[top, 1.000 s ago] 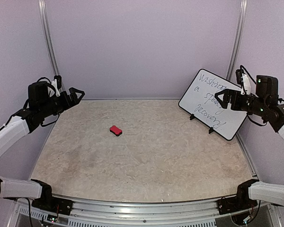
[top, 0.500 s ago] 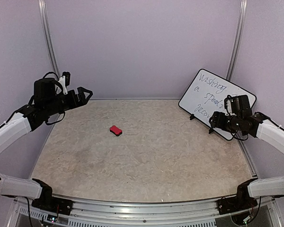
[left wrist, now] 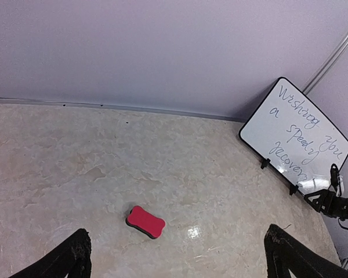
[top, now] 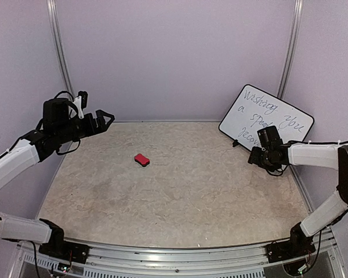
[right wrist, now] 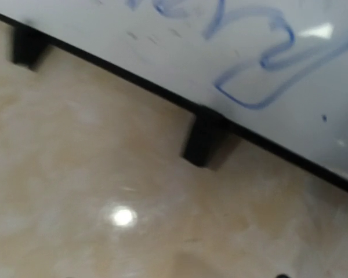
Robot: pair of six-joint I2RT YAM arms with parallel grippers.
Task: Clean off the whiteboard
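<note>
The whiteboard leans against the back right wall on small black feet, with dark handwriting on it. It also shows in the left wrist view. The right wrist view shows its lower rim and a foot from close by. My right gripper is low at the board's bottom edge and holds nothing. Its fingers do not show in its wrist view. A small red eraser lies mid-table and shows in the left wrist view. My left gripper is open and empty, raised at the far left.
Purple walls close in the table at the back and sides, with metal posts in the corners. The beige tabletop is bare around the eraser.
My right gripper has dropped from in front of the board's face down to its bottom edge near the table. My left gripper has shifted slightly right.
</note>
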